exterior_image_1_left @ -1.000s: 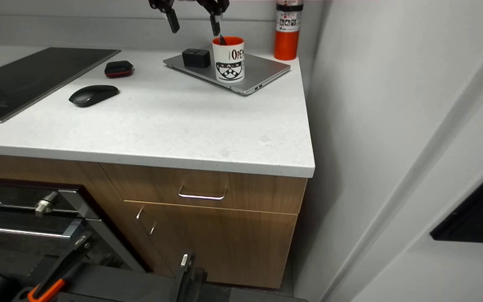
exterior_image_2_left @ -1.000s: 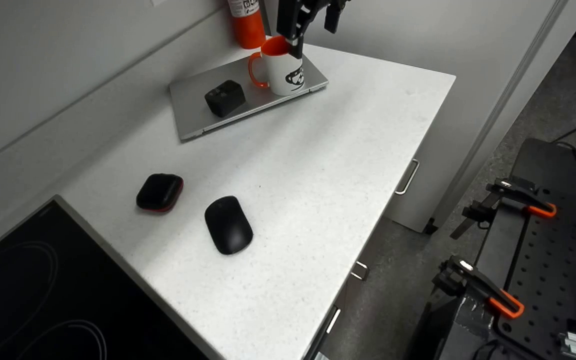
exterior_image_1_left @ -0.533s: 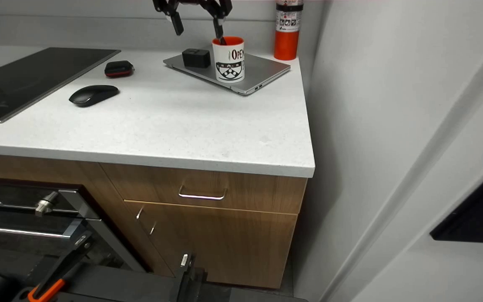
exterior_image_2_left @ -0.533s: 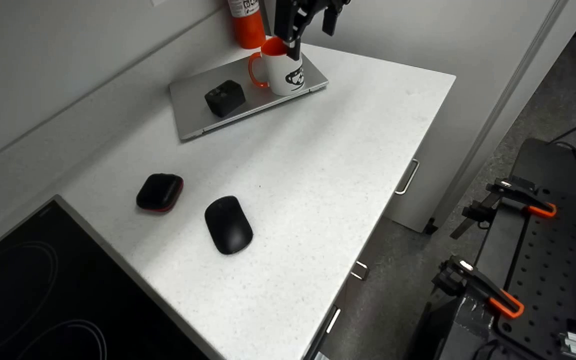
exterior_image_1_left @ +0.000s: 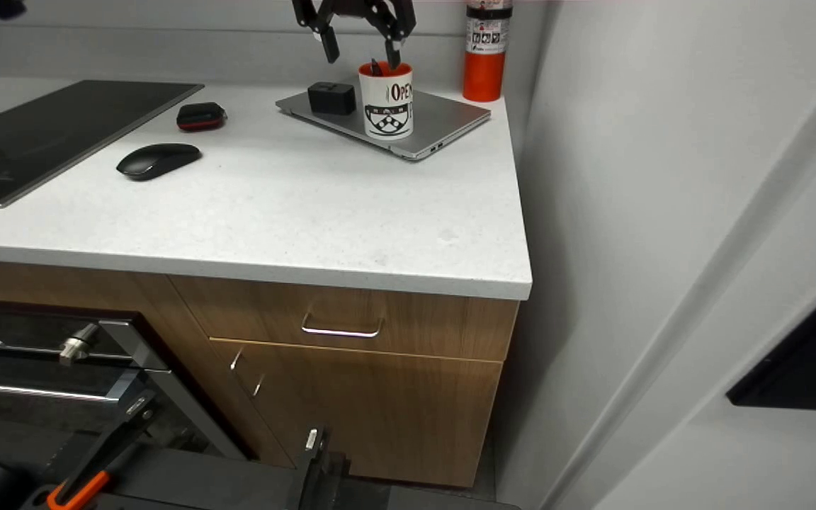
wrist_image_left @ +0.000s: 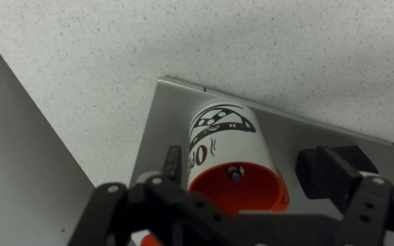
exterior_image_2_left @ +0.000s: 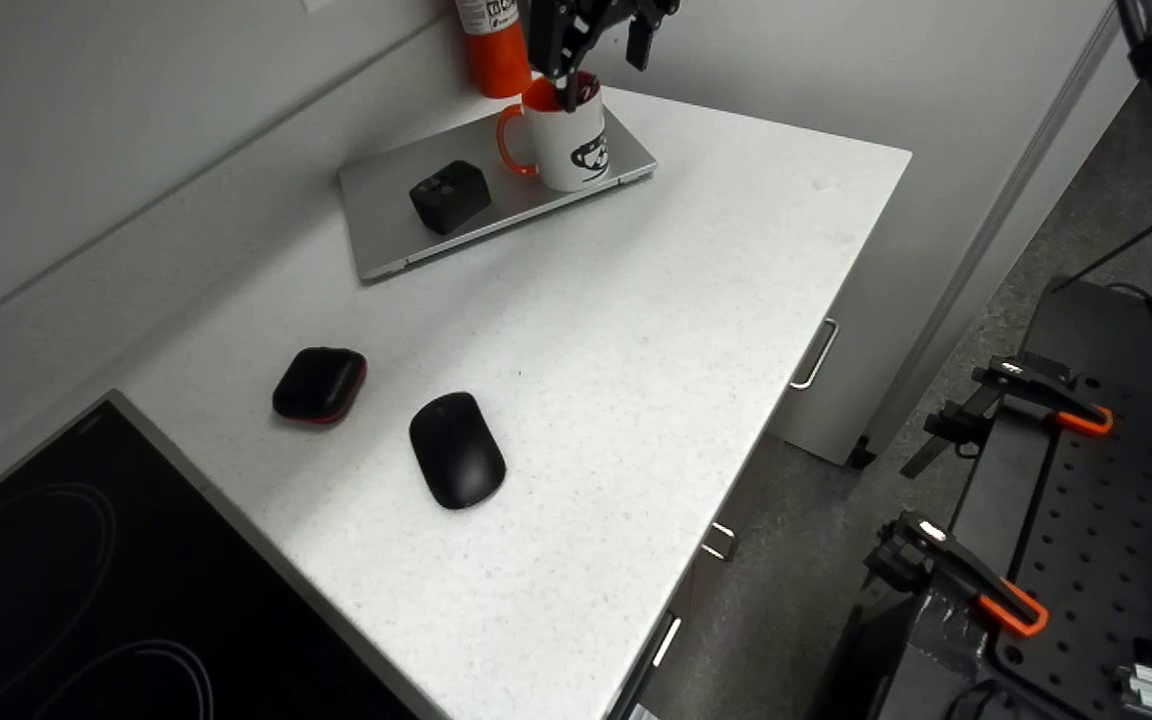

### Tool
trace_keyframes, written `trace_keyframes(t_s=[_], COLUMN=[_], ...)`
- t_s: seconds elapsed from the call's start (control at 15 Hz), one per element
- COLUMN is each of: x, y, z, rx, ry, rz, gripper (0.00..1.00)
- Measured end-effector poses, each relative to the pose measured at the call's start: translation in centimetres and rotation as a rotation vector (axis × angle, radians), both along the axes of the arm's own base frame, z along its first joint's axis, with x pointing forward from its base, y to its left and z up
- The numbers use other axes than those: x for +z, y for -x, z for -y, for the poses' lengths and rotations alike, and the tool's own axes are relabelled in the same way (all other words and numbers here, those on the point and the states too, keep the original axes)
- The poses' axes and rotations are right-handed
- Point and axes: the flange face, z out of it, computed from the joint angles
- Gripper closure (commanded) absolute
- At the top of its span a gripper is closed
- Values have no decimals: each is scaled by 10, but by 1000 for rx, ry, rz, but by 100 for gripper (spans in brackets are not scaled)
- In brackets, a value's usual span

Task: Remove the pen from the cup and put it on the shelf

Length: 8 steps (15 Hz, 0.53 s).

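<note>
The gripper (exterior_image_1_left: 363,60) is shifting sideways over the cup (exterior_image_1_left: 388,106), one finger (exterior_image_1_left: 393,58) moving past the pen (exterior_image_1_left: 376,69), so in an exterior view the pen is now showing between the fingers; the cup itself is staying put. Up close, the jaws are hanging wide apart, holding nothing, with that finger overlapping the cup's mouth in both exterior views; whether it's touching the rim, I'm not able to tell. Just below, the pen is still standing in the cup, leaning at a slight tilt, only its upper end showing. It's looking light and stiff, probably smooth enough to be slipping from a weak pinch, so the hold should be going on that upper end, centred between the fingers, with a straight pull upward following. The cup is looking like ceramic, likely breakable, so knocking its rim could be costly. Underneath, a closed laptop (exterior_image_1_left: 443,117) is lying flat, also carrying a small black box (exterior_image_1_left: 331,98) beside the cup. Lower still, the white counter (exterior_image_1_left: 351,212) is waiting as the landing spot, where the pen may be rolling once laid down. Farther out, a red cylinder (exterior_image_1_left: 484,74) is standing, a dark case (exterior_image_1_left: 200,115) and a mouse (exterior_image_1_left: 159,161) are resting, and a cooktop (exterior_image_1_left: 61,127) is lying beyond.
</note>
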Motion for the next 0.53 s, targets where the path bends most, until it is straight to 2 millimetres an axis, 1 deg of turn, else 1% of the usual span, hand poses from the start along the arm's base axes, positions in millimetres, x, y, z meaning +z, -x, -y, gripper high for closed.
trace_keyframes(t_s=[0.27, 0.53], x=[-5, -7], y=[-11, -17], z=[2, 4], rx=[-32, -54], ry=[-38, -63], rz=[4, 9], gripper=[57, 88])
